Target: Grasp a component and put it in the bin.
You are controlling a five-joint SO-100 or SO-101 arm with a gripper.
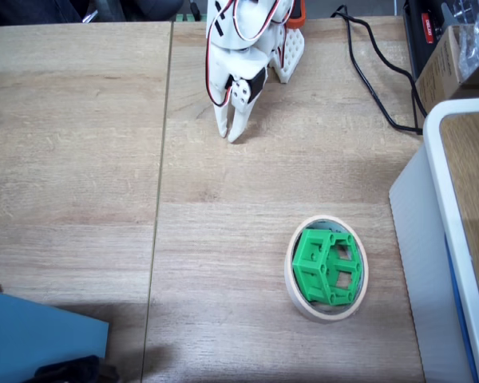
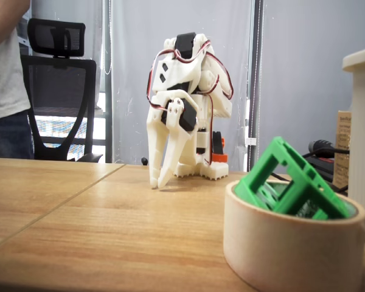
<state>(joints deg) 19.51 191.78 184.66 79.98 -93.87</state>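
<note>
The green component [image 1: 327,266] sits tilted inside the tape-ring bin [image 1: 291,275] at five o'clock from the empty, closed gripper [image 1: 232,136], so the arm need only rest clear.

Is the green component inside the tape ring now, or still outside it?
Inside. In both fixed views the green component sits within the tape ring, tilted, one corner rising above the rim. The gripper stands apart from it.
</note>
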